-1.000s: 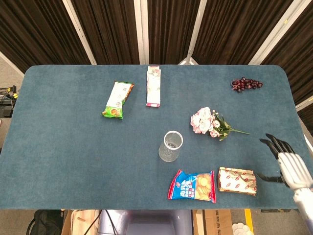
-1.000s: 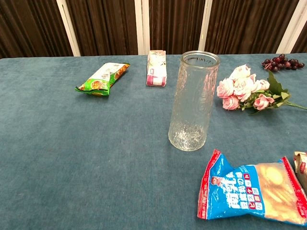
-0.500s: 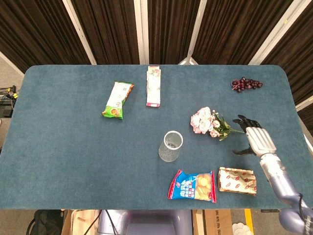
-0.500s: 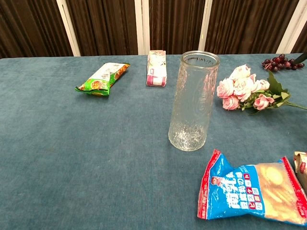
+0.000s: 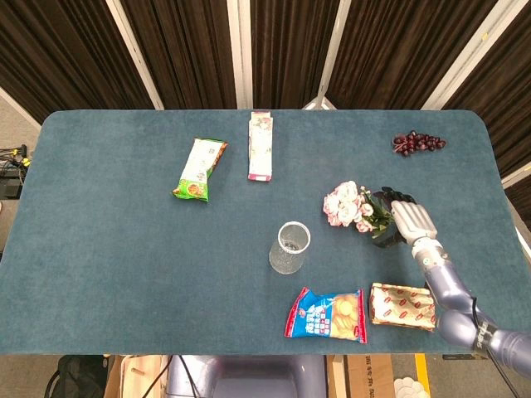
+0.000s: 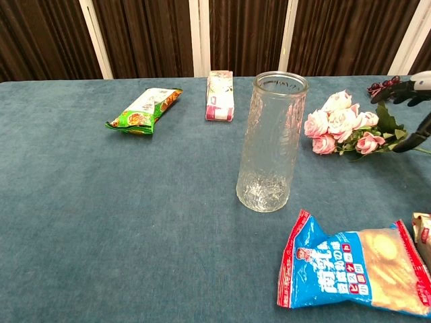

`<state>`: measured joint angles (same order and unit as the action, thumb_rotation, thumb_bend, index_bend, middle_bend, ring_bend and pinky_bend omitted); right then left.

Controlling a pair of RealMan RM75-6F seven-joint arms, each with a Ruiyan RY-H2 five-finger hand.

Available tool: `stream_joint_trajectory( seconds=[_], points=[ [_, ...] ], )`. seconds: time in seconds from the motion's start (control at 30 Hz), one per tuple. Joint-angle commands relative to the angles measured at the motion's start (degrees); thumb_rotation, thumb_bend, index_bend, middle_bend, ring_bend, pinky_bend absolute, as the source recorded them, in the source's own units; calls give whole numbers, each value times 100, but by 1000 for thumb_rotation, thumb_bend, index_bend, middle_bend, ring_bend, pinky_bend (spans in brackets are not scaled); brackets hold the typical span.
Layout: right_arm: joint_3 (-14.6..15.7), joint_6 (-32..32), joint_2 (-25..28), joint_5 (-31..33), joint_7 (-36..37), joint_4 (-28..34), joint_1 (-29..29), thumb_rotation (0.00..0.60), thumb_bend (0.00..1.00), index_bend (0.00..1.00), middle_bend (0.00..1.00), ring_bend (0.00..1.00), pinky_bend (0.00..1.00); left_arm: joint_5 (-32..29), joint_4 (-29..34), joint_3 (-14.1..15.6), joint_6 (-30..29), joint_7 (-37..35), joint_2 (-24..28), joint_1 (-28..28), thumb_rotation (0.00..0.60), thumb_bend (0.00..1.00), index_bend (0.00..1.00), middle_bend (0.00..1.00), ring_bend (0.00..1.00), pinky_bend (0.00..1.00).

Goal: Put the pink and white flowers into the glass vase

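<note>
Head view: right hand [image 5: 408,220] hangs over the stem end of the pink and white flowers [image 5: 353,207], right of centre, fingers spread, nothing gripped. Left hand unseen. Glass vase [image 5: 289,247] stands upright at centre, apart from the bouquet. Risk: a shallow pinch on the thin stem lets the blooms droop or slip; the tall vase could tip if bumped. Open cloth lies between bouquet and vase; snack bags [image 5: 327,315] sit near the lower edge.

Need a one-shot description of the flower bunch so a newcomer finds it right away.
Start at the tall glass vase standing near the middle of the blue table, then look to its right and slightly farther back. The pink and white flowers lie flat there, the only blossoms with green leaves, the right hand at their stem end.
</note>
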<state>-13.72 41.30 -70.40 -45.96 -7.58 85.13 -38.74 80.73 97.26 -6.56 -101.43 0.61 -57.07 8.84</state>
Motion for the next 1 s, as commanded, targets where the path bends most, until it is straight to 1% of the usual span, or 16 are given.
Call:
stream_joint_trajectory(
  seconds=[0.03, 0.3, 0.47, 0.67, 0.73, 0.83, 0.93, 1.0],
  points=[
    [-19, -142, -103, 313, -181, -144, -246, 600, 115, 144, 59, 66, 71, -34, 9, -14, 5, 49, -13, 0, 600, 193, 140, 0, 0, 0],
    [75, -227, -388, 979, -588, -487, -711, 600, 115, 136, 53, 66, 71, -69, 34, -24, 21, 135, -28, -3, 600, 193, 140, 0, 0, 0],
    [226, -281, -505, 1392, -941, -651, -1032, 600, 116, 127, 51, 66, 71, -144, 48, -51, 60, 198, -39, -16, 600, 193, 140, 0, 0, 0],
    [315, -228, -646, 1625, -1137, -799, -1243, 600, 115, 127, 52, 74, 71, -174, 61, -62, 85, 254, -51, -28, 600, 193, 140, 0, 0, 0],
    [363, -246, -682, 1689, -1184, -830, -1292, 600, 115, 127, 54, 89, 71, -178, 66, -63, 94, 271, -53, -32, 600, 193, 140, 0, 0, 0],
    [448, -240, -760, 1759, -1267, -908, -1345, 600, 115, 127, 85, 129, 71, -179, 72, -60, 110, 292, -55, -38, 600, 193, 140, 0, 0, 0],
    [504, -232, -845, 1810, -1295, -990, -1373, 600, 114, 137, 155, 202, 72, -175, 73, -59, 117, 301, -57, -42, 600, 193, 140, 0, 0, 0],
    [543, -198, -914, 1801, -1308, -1050, -1376, 600, 114, 169, 208, 255, 79, -179, 76, -61, 121, 314, -60, -44, 600, 193, 140, 0, 0, 0]
  ],
)
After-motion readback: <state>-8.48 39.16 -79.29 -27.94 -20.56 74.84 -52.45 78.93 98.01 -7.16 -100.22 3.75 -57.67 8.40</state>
